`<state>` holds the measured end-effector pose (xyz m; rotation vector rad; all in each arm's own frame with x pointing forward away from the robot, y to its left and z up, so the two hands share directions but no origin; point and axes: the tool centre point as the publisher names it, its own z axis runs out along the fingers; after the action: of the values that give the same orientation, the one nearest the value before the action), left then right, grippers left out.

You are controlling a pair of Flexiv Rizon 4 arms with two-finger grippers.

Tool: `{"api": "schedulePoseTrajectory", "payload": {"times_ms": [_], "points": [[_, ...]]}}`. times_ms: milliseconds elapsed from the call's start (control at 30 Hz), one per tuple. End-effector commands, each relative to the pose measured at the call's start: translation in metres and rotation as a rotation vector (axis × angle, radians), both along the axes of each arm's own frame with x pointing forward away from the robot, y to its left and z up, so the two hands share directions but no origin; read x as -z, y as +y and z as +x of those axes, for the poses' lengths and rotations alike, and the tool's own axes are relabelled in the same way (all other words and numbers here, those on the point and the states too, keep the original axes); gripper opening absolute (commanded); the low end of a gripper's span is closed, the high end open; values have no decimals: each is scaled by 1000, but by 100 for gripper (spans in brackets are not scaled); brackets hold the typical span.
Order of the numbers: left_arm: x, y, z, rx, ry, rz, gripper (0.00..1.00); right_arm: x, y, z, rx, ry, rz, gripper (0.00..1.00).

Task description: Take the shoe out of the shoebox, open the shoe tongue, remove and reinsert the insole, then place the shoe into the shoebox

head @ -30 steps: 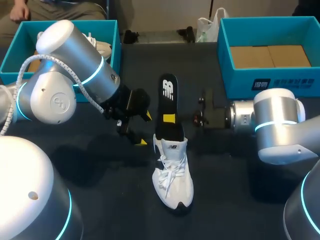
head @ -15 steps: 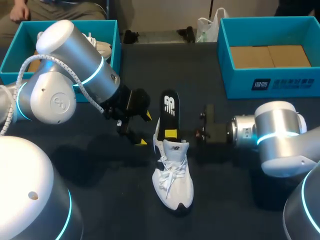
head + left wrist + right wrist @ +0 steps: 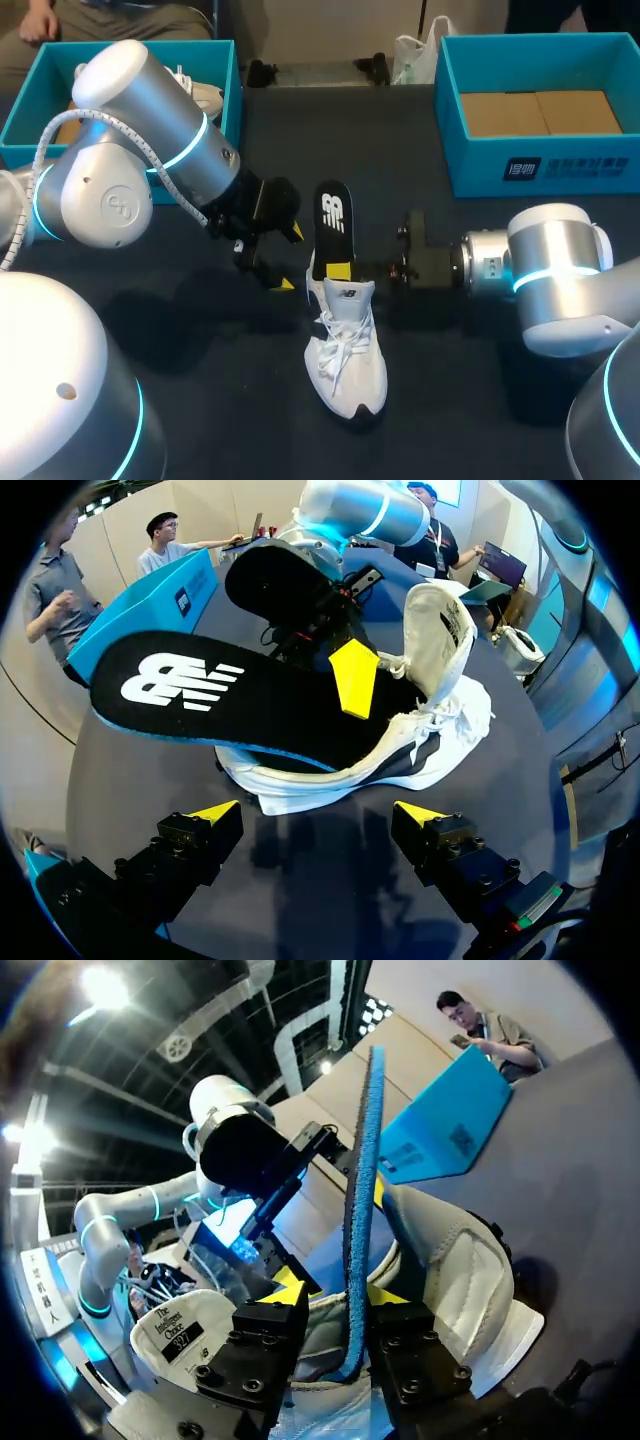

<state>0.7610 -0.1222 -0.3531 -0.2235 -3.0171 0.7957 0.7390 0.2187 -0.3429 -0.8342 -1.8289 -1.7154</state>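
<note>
The work is at the insole step: the black foam insole [image 3: 333, 215] with its blue underside is half in and half out of the white lace-up sneaker [image 3: 345, 350], which stands on the dark table [image 3: 450, 380] between the two arms, toe towards the robot. The insole's front part lies inside the shoe, its heel end rises out over the collar, and the padded white tongue [image 3: 440, 620] is pulled up and forward so the mouth is open. The right gripper [image 3: 340, 1300] has its jaws partly open around the insole's edge, one yellow tip on each face, just above the collar. The left gripper [image 3: 318, 815] hangs just beside the shoe's flank with its jaws wide and nothing between them. These views alone do not show whether the insole is coming out or going in. If it is going in, the next move probably calls for pushing it down and forward along the sole until the heel end seats flat, perhaps with the left gripper steadying the shoe. At the table's far right an open teal cardboard shoebox [image 3: 520, 165] holds only flat brown cardboard sheets [image 3: 540, 112] and looks the likely place for the shoe. At the far left a second teal shoebox [image 3: 230, 75] holds another white shoe [image 3: 205, 97].
</note>
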Motion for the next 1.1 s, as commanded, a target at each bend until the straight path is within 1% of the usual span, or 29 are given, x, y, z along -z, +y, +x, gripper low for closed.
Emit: {"api": "schedulePoseTrajectory", "payload": {"times_ms": [33, 100, 233, 367, 600, 867, 900, 933, 967, 1100], "points": [[0, 0, -1, -1, -2, 0, 100, -9, 2, 1, -5, -15, -26, 32], [0, 0, -1, -1, -2, 0, 100, -11, 3, 2, -12, -23, -31, 30], [0, 0, -1, -1, -2, 0, 100, -15, 4, 6, -23, -37, -34, 33], [0, 0, -1, -1, -2, 0, 100, -18, 3, 12, -29, -48, -28, 34], [0, 0, -1, -1, -2, 0, 100, -18, 2, 23, -30, -49, -9, 31], [0, 0, -1, -1, -2, 0, 100, -29, 5, 33, -25, -72, 0, 26], [0, 0, -1, -1, -2, 0, 100, -29, 6, 35, -23, -72, 3, 22], [0, 0, -1, -1, -2, 0, 100, -29, 6, 35, -22, -72, 5, 9], [0, 0, -1, -1, -2, 0, 100, -29, 7, 36, -18, -71, 8, 0], [0, 0, -1, -1, -2, 0, 100, -25, 7, 37, -7, -54, 18, 0]]}}
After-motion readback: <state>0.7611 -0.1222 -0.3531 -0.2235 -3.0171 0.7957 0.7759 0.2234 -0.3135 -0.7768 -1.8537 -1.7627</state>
